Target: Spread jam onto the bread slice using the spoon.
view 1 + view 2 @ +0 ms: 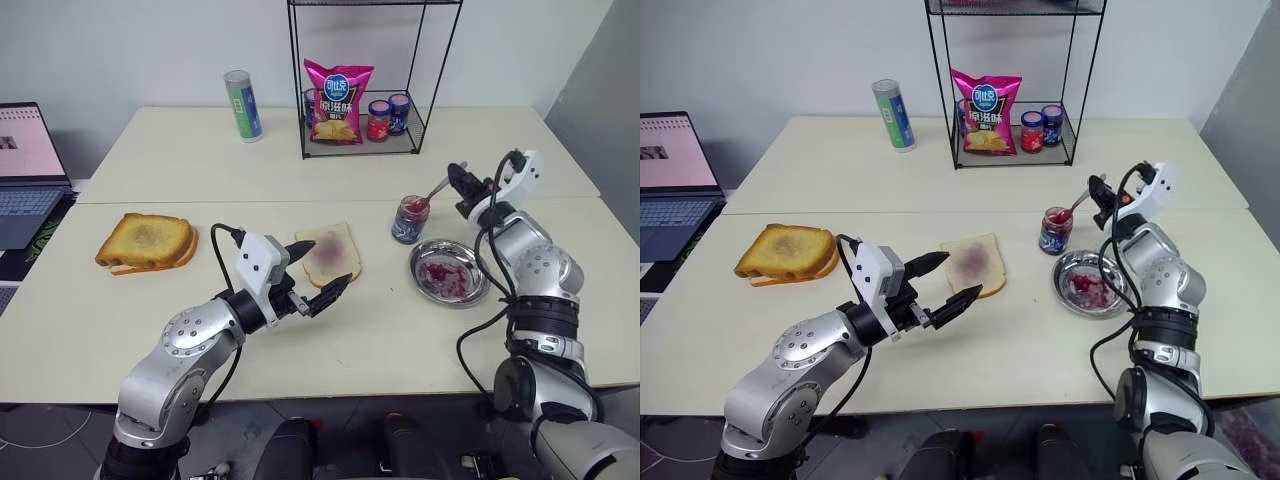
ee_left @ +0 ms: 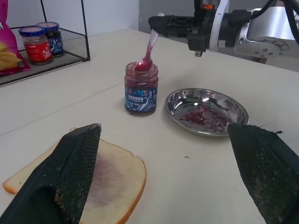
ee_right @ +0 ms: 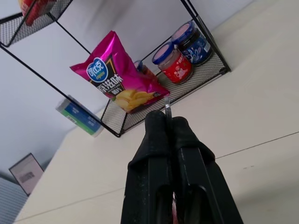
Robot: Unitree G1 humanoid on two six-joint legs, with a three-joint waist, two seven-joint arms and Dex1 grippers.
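On table: bread slices (image 1: 332, 254), one spoon (image 1: 430, 196) clamped in right pincer (image 1: 458, 180); left pincer (image 1: 318, 272) apart.

Readable text: almost none, mostly label blobs.

You get one real sign: the pink chip bag (image 3: 119, 77) on the wire rack (image 3: 196, 79) carries a blue round logo with white characters, too small for you to read out, above a picture of chips. At its 3 o'clock, the two blue-lidded jars (image 3: 193, 43) wear printed labels, illegible. The open jam jar (image 2: 141, 88) has a blue patterned label with pale lettering you can't make out. At the rack's 9 o'clock, the green-blue can (image 1: 243, 105) shows print, unreadable. The laptop (image 1: 28, 165) screen shows a pale page, no legible words.
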